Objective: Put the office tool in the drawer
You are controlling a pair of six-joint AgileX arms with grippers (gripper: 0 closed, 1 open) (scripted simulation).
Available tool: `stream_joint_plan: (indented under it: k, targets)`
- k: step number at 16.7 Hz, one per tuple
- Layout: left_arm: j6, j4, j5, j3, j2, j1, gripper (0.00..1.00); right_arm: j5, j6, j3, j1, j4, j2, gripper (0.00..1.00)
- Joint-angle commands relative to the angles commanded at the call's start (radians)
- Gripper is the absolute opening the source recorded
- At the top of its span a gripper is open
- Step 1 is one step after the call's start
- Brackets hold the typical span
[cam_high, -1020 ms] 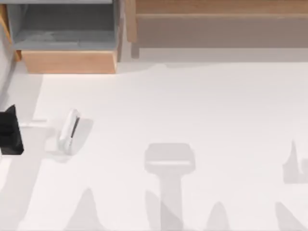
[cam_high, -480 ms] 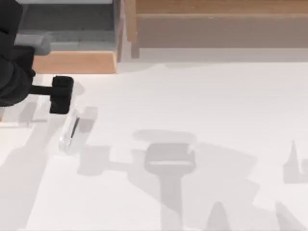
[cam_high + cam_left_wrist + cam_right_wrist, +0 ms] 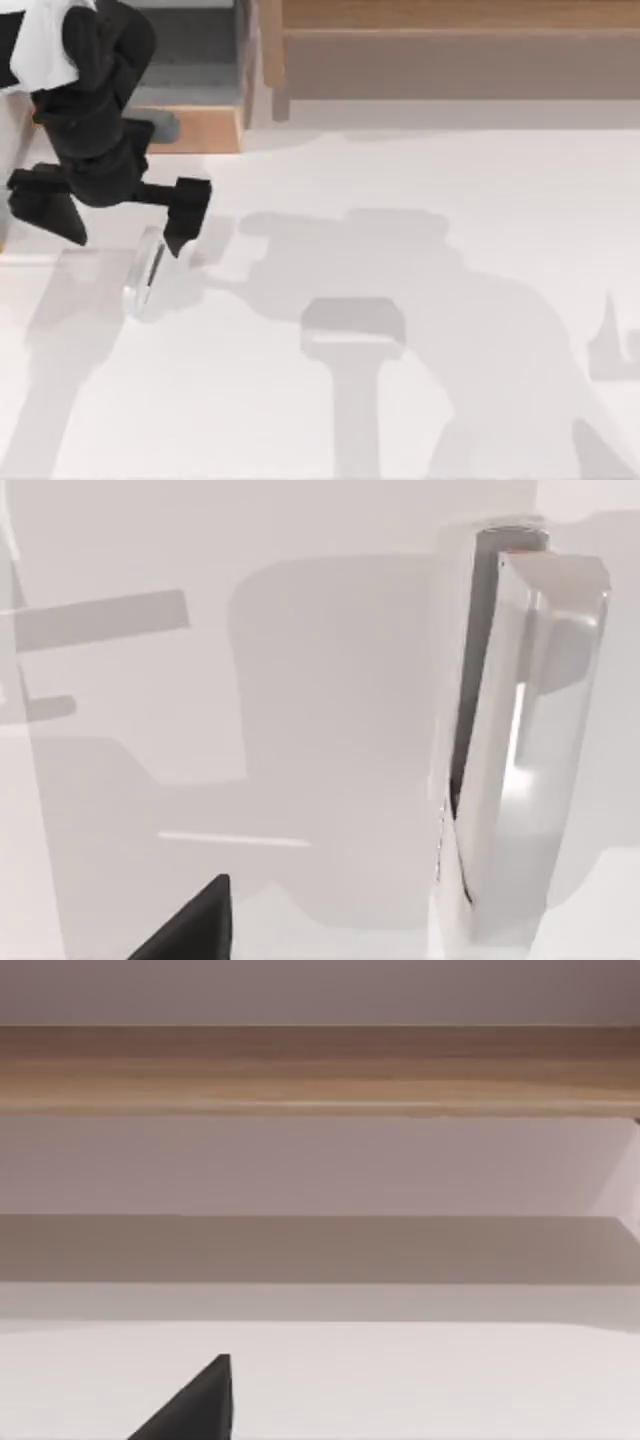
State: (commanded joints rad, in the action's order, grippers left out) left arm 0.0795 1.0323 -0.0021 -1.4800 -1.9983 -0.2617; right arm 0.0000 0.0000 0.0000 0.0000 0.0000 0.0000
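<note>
The office tool (image 3: 145,272) is a small white stapler-like piece with a dark slot, lying on the white table at the left. In the left wrist view the office tool (image 3: 520,750) stands close by, off to one side of a dark fingertip (image 3: 190,928). My left gripper (image 3: 125,243) hangs open over the tool's far end, one finger on each side of it and not touching. The drawer (image 3: 205,130) stands pulled open at the far left, its grey inside partly hidden by my left arm. My right arm is parked out of the way.
A long wooden shelf (image 3: 450,40) runs along the back right, beside the drawer; the right wrist view faces the shelf (image 3: 320,1070). Arm shadows fall across the middle of the table (image 3: 450,200).
My left arm has swung in from the left edge, over the drawer front, and come down toward the office tool. The tool has not moved.
</note>
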Motion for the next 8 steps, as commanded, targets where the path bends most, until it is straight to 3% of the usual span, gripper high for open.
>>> stream_joint_plan:
  k: [8]
  targets:
    - [-0.002,-0.002,0.000,-0.009,-0.032,-0.001,1.00,0.000,0.000,0.000,0.000,0.000,0.000,1.00]
